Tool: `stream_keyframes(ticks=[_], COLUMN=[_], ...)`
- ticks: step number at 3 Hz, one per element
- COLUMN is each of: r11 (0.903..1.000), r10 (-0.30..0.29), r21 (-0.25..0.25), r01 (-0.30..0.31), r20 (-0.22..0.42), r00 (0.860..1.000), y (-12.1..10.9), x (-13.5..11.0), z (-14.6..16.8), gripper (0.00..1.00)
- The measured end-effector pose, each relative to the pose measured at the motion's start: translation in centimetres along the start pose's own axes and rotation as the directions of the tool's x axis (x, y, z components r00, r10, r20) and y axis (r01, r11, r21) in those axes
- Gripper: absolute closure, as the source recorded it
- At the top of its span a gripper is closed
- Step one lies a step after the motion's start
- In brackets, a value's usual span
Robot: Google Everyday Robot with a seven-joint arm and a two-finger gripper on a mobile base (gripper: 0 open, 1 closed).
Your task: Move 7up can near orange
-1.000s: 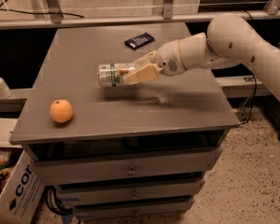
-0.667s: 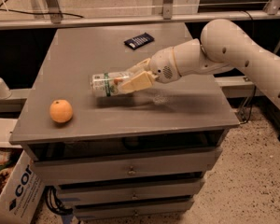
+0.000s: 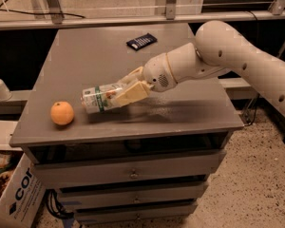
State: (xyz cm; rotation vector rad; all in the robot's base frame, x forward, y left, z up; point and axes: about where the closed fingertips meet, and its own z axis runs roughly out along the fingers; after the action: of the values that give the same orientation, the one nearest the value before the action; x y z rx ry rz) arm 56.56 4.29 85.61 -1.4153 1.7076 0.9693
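Camera view: fingers (image 3: 128, 94) hold 7up can (image 3: 95, 99) near orange (image 3: 62, 113).

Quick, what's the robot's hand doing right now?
Gripper: closed on the 7up can, tipped sideways, over the table's front, a short gap from the orange.

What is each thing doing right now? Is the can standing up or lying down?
can: on its side, gripped by the hand.
hand: shut on the can, over the front left of the table.
orange: resting on the table, left of the can, not touching it.
packet: lying flat at the table's back.
drawers: shut.
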Motion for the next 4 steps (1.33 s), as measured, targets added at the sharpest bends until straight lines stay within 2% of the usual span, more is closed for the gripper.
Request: stream_keyframes(ticks=[1, 2, 4], r11=[0.9987, 0.9966, 0.9908], r10=[-0.022, -0.018, 0.019], r21=[-0.047, -0.081, -0.134], r01=[0.021, 0.017, -0.021], r20=[-0.007, -0.014, -0.017], r00=[1.000, 1.000, 1.000], y=[2.0, 3.0, 3.7], x=[-0.5, -0.3, 0.3], z=[0.7, 1.4, 2.3], gripper=[1.00, 1.00, 1.00])
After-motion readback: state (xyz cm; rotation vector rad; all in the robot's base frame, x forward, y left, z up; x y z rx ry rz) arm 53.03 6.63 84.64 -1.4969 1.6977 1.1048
